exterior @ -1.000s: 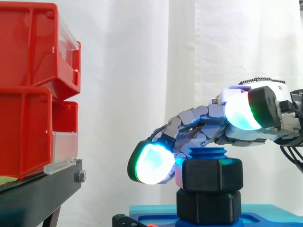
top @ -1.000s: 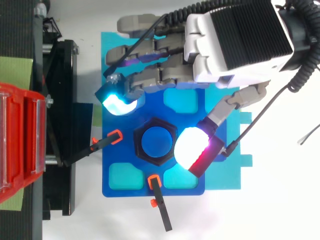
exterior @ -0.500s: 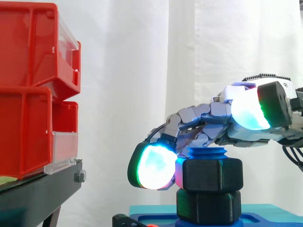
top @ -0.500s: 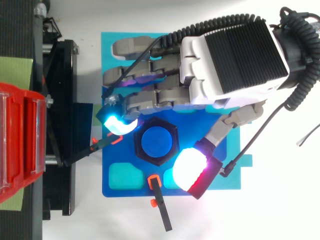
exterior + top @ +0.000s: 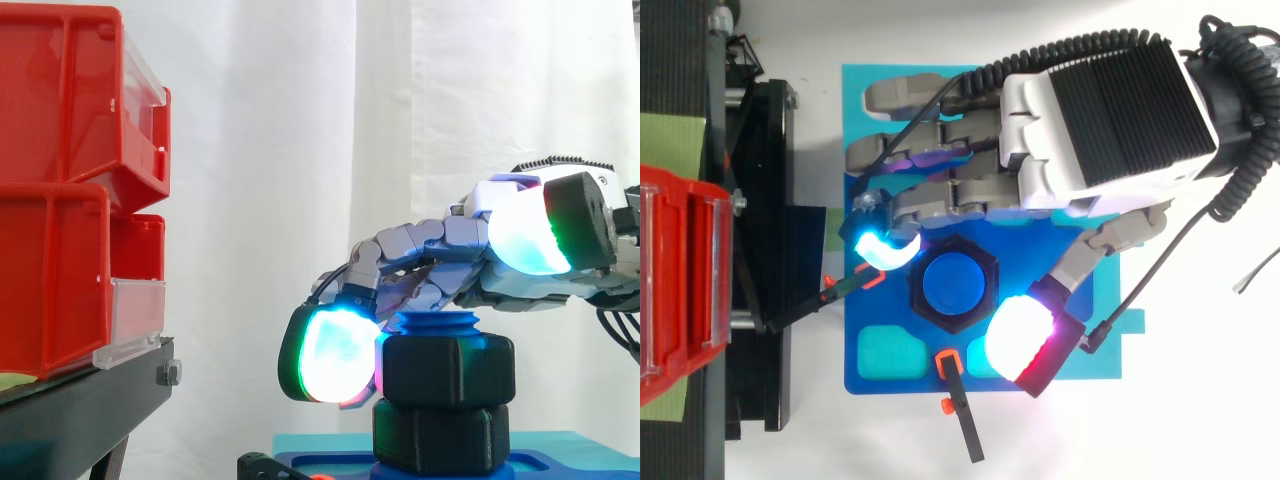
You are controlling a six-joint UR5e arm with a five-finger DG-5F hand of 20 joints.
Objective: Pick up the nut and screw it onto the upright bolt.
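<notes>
My hand (image 5: 1110, 110) reaching level over the blue plastic tray (image 5: 880, 375), fingers spread apart, one glowing pad (image 5: 335, 355) against the black hexagonal nut (image 5: 450, 370) on the blue upright bolt (image 5: 955, 285) at tray centre, thumb (image 5: 1020, 340) clear, bolt's threaded top sticking up above the nut.

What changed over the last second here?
The hand slid toward the top view's bottom edge. Its thumb pad moved from right of the nut to its lower right. A finger pad moved in beside the nut's left face. Nothing was gripped. Nut, bolt, tray and bins stayed put.
</notes>
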